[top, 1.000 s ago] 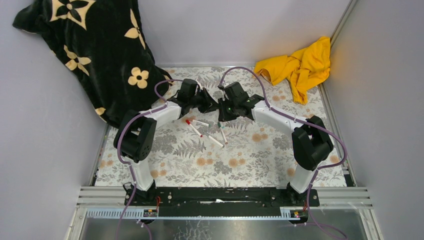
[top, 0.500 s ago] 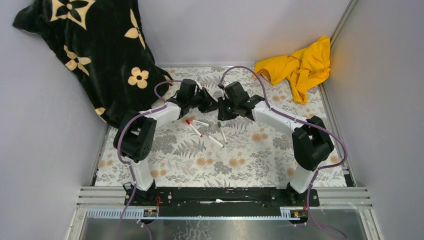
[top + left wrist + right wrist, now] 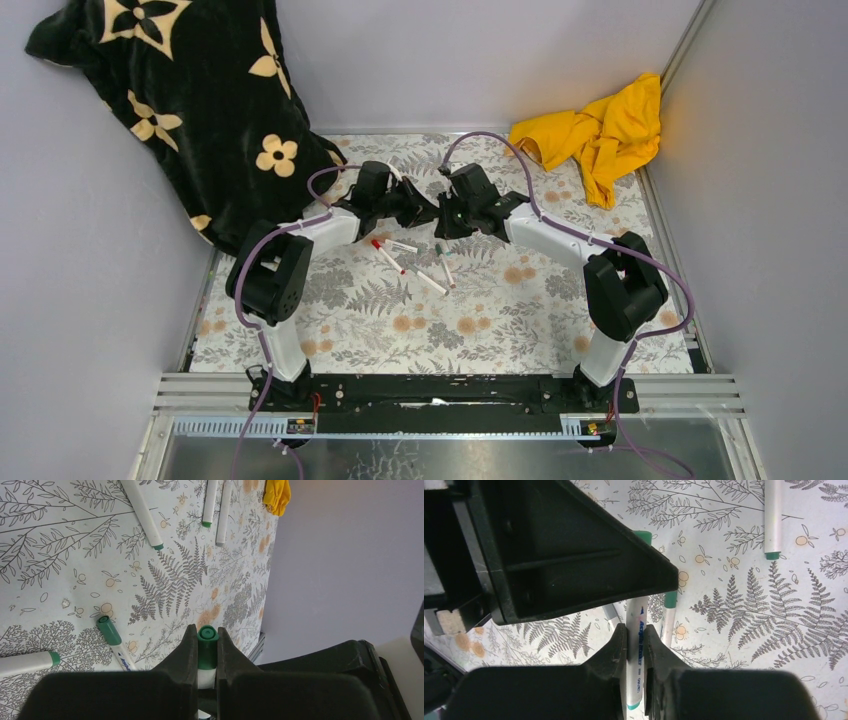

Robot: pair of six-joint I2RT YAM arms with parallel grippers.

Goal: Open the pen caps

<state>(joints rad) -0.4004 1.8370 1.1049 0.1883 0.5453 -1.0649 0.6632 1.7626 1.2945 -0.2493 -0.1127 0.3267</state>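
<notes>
- Above mid-surface (image 3: 520,320), the left end effector (image 3: 207,639) is clamped on a green pen cap (image 3: 207,652); the right end effector (image 3: 636,641) is closed around the same pen's white barrel (image 3: 636,669).
- Pull-off step, I judge: next, draw both straight apart along the pen, grips firm.

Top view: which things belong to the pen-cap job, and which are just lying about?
Job: green cap in left hand; its pen barrel in right hand; loose pens on the table.
Lying about: black flowered blanket; yellow cloth.
</notes>
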